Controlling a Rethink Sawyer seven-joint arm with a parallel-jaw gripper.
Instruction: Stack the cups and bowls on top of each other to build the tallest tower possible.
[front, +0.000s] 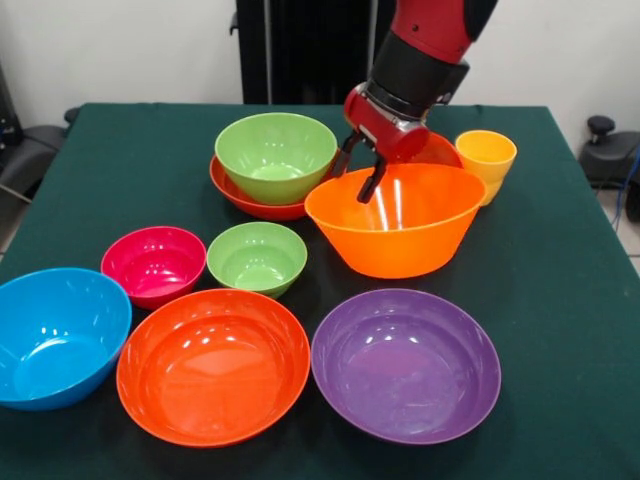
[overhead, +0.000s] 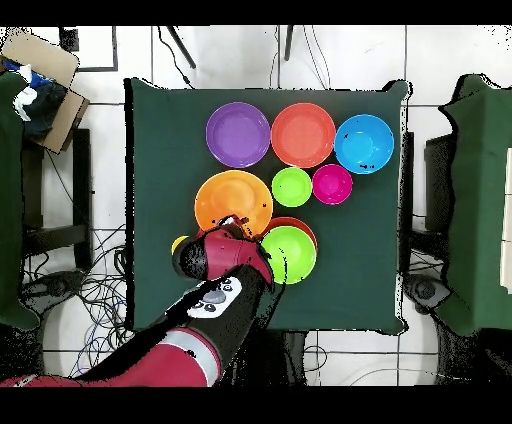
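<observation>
The gripper (front: 360, 165) hangs over the far rim of the large orange bowl (front: 397, 222), its fingers (front: 372, 184) fully parted with one dipping just inside that rim and the other outside; they do not pinch it. The bowl sits mouth-up, apparently tilted a little, toward the table's (front: 560, 290) far edge. The tower's base, the lime green bowl (front: 275, 155) nested in a red-orange bowl (front: 250, 200), lies just beside it, with the yellow-orange cup (front: 486, 160) on the other side.

Arm (overhead: 200, 310) over orange bowl (overhead: 228, 198).
</observation>
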